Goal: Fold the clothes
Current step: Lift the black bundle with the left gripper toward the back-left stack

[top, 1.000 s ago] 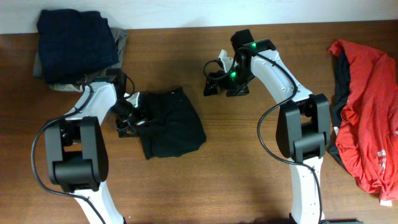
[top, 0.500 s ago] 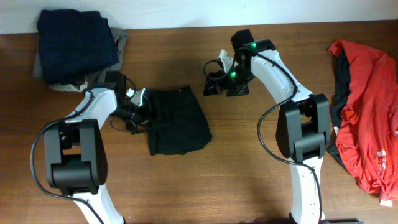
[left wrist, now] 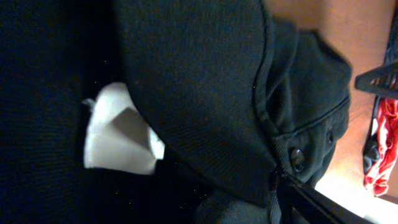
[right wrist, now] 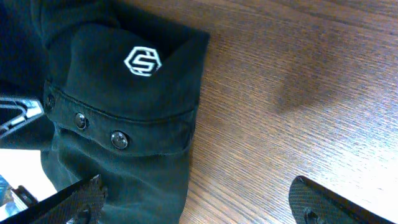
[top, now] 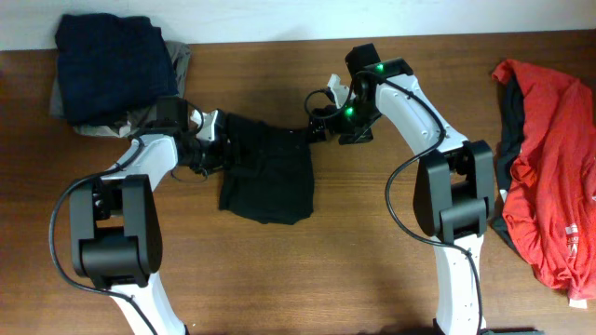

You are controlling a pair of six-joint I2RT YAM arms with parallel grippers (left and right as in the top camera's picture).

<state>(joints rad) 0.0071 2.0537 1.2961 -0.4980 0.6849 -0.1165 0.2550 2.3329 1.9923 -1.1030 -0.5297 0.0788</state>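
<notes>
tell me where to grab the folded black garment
I'd take the folded black fabric garment at its far right corner, by the buttoned band, coming from the right: that edge lies free on the wooden table, nearest the right arm's open fingers.

Left arm [top: 140, 166] and right arm [top: 419, 116] bend inward.
The left gripper [top: 212, 149] points right, its jaw spread unclear; the right gripper [top: 317, 127] points left, jaws wide apart.

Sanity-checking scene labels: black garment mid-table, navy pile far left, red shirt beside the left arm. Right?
No. The red shirt lies at the right edge, past the right arm, per the overhead view. The black garment mid-table and navy pile far left are correct.
</notes>
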